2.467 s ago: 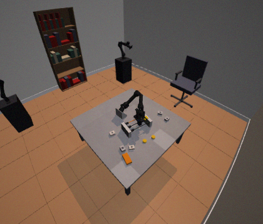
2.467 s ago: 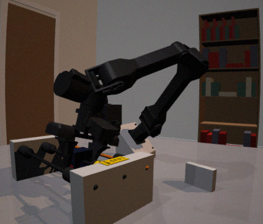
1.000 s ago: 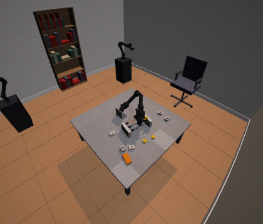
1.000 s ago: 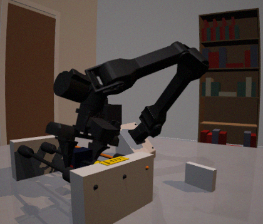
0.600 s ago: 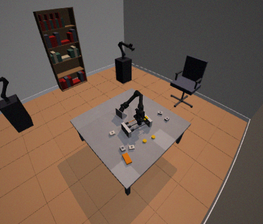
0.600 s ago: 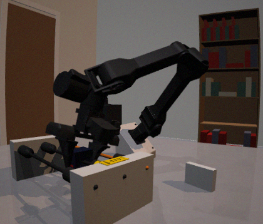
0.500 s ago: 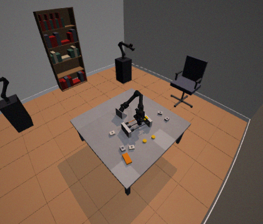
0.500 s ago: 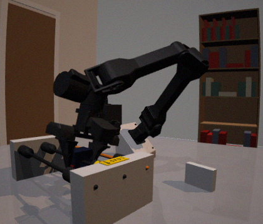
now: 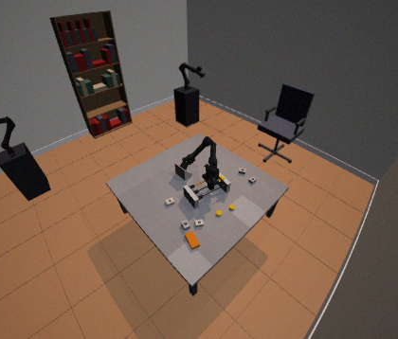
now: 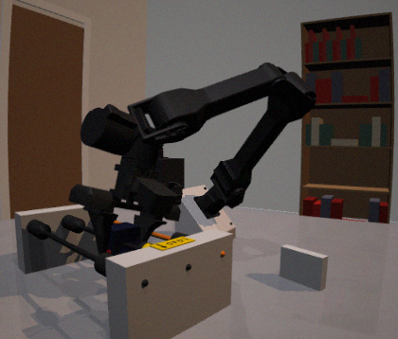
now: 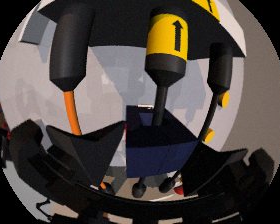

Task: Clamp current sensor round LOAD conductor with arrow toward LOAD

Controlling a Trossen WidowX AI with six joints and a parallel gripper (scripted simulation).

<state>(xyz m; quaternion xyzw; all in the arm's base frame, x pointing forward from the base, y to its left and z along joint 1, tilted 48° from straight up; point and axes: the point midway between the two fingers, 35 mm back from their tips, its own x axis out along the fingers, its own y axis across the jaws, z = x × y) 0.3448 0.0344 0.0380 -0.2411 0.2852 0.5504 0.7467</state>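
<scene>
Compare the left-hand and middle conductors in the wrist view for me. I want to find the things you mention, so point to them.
The left conductor (image 11: 71, 112) is orange; the middle conductor (image 11: 161, 100) is black. The middle one's upper sleeve wears a yellow band with a black arrow, while the left one's sleeve is plain black. The middle one runs down to the dark blue sensor (image 11: 158, 159); the left one passes beside it. Both come out of thick black sleeves.
</scene>
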